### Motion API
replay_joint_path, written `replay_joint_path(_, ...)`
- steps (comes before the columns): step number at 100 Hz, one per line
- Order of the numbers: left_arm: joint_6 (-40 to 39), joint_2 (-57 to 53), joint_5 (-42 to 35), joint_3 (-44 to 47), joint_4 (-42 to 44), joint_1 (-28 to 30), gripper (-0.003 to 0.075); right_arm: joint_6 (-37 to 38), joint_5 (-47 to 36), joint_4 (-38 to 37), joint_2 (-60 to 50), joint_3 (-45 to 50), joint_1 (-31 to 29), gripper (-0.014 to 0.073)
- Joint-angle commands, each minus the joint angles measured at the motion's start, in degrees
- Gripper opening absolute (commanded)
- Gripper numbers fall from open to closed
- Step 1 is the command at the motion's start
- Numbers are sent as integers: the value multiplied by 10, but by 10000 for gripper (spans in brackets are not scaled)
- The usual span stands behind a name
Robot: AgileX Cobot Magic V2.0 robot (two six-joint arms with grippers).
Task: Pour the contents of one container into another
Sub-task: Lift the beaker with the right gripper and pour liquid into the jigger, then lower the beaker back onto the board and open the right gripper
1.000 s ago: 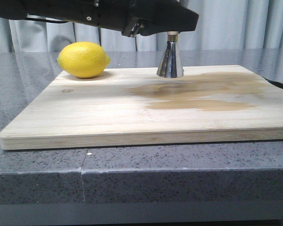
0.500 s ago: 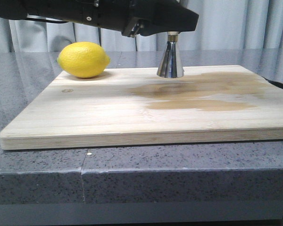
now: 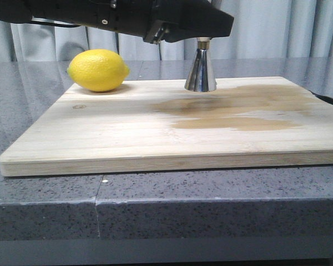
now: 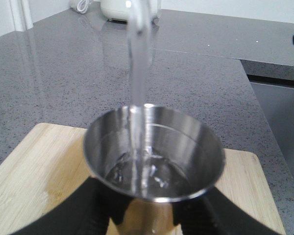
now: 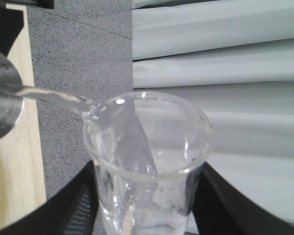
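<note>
Pouring unchanged: right hand holds beaker, left hand holds jigger.

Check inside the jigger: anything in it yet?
Yes. Clear liquid pools in the jigger, fed by a stream from the beaker. Its depth can't be judged; the cup's bottom is hidden under the liquid.

In the front view the left arm hides the jigger's upper cone, and the beaker is out of frame. Both wrist views crop their claw fingers at six o'clock; the beaker's base is cut off.
</note>
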Motion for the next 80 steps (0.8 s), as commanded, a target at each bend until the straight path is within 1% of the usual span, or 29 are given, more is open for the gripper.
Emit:
replay_joint_path(1, -7, -35, 31, -18, -44, -2, 264, -5, -33, -32, -16, -23, 0, 277)
replay_joint_path(20, -7, -35, 31, -18, -44, -2, 264, -5, -33, -50, -16, -23, 0, 277)
replay_joint_path(41, -7, -35, 31, -18, -44, -2, 264, -5, -33, -51, -16, -23, 0, 277)
replay_joint_path(52, -7, -35, 31, -18, -44, -2, 264, 6, -33, -26, -16, -23, 0, 277)
replay_joint_path(66, -7, -35, 31, -18, -44, -2, 264, 78, -26, 38, -16, -23, -2, 277)
replay_joint_path(80, -7, -35, 31, -18, -44, -2, 264, 177, -13, 41, -18, -23, -6, 277)
